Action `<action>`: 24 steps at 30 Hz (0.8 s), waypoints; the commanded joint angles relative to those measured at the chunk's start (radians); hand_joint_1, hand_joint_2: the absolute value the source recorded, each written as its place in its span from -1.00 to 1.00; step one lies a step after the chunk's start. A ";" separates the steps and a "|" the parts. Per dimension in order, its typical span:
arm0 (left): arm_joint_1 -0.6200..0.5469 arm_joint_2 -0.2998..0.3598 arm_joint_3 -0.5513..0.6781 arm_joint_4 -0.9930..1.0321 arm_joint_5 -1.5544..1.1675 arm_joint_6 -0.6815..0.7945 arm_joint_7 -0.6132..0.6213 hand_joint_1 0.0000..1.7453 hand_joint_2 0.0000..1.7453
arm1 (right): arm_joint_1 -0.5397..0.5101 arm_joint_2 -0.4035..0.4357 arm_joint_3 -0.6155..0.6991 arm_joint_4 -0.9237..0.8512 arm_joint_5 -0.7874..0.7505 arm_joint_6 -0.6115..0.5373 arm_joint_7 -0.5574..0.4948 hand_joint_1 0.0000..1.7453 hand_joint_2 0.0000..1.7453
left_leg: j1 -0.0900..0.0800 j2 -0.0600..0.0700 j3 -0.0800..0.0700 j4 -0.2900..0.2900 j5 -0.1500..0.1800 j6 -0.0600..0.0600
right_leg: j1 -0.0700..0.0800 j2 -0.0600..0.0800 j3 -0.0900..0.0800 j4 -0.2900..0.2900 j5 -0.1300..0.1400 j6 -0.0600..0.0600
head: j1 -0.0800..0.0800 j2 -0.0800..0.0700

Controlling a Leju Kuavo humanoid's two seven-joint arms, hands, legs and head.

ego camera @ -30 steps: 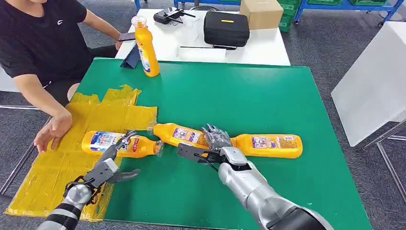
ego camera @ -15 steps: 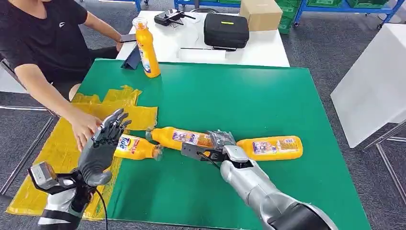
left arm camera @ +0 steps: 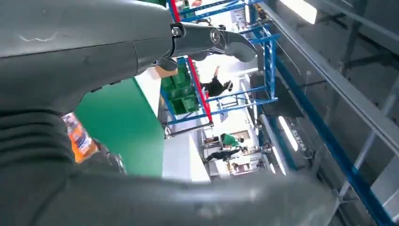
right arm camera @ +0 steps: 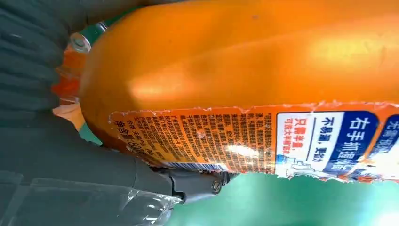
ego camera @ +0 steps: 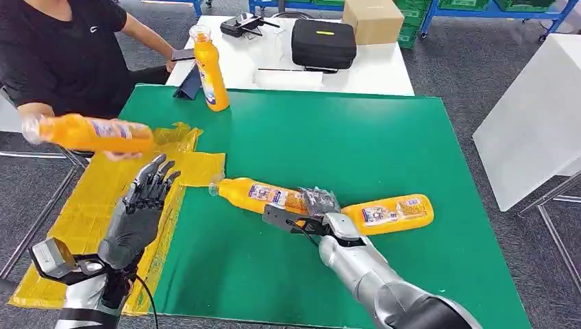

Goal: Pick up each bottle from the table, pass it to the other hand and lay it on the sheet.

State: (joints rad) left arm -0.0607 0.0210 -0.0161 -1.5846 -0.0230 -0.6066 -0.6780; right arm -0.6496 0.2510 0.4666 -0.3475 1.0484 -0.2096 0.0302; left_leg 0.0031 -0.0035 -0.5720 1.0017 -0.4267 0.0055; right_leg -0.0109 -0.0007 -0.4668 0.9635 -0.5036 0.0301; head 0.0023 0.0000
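Two orange bottles lie on the green table (ego camera: 356, 137). The left lying bottle (ego camera: 260, 195) has its base under my right hand (ego camera: 312, 209), which grips it with fingers over the top and the thumb along its near side. In the right wrist view this bottle (right arm camera: 244, 80) is pressed against the thumb (right arm camera: 141, 179). The right lying bottle (ego camera: 392, 212) lies tilted just beyond that hand. A third bottle (ego camera: 209, 65) stands at the table's far left edge. My left hand (ego camera: 140, 205) is raised over the yellow sheet (ego camera: 82, 219), open and holding nothing. A person holds another bottle (ego camera: 89, 133) above the sheet.
The person sits at the left beside the sheet. Behind the green table a white table (ego camera: 370, 72) carries a black case (ego camera: 323, 40) and a cardboard box (ego camera: 373, 17). A white board (ego camera: 538, 116) stands at the right.
The person has lifted the bottle off the sheet into the air. My left hand has risen with its fingers spread. The right lying bottle has tilted a little.
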 commanded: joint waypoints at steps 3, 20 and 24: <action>0.199 -0.100 0.119 -0.040 0.213 0.075 0.280 -1.00 1.00 | 0.217 0.021 -0.202 -0.450 -0.176 -0.120 -0.252 1.00 1.00 | 0.001 0.006 -0.005 0.000 -0.001 0.000 | 0.001 0.006 -0.003 0.000 0.002 -0.001 | 0.000 0.000; 0.280 -0.115 0.126 0.013 0.355 0.043 0.399 -1.00 1.00 | 0.382 0.048 -0.069 -0.731 -0.278 -0.017 -0.330 1.00 1.00 | 0.001 0.003 -0.014 -0.001 0.001 -0.001 | 0.001 0.003 -0.004 -0.001 0.003 -0.002 | 0.000 0.000; 0.277 -0.116 0.125 0.012 0.357 0.044 0.399 -1.00 1.00 | 0.380 0.044 -0.067 -0.731 -0.278 -0.017 -0.330 1.00 1.00 | 0.001 0.000 -0.016 0.000 0.002 0.000 | 0.001 -0.001 -0.005 -0.001 0.003 -0.002 | 0.000 0.000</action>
State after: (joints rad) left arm 0.2193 -0.0816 0.0954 -1.6217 0.3269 -0.5581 -0.2869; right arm -0.2627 0.3144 0.3620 -1.0438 0.7790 -0.2331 -0.2972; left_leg 0.0032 -0.0034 -0.5883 1.0015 -0.4248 0.0054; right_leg -0.0104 -0.0006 -0.4732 0.9638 -0.5009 0.0288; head 0.0019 0.0000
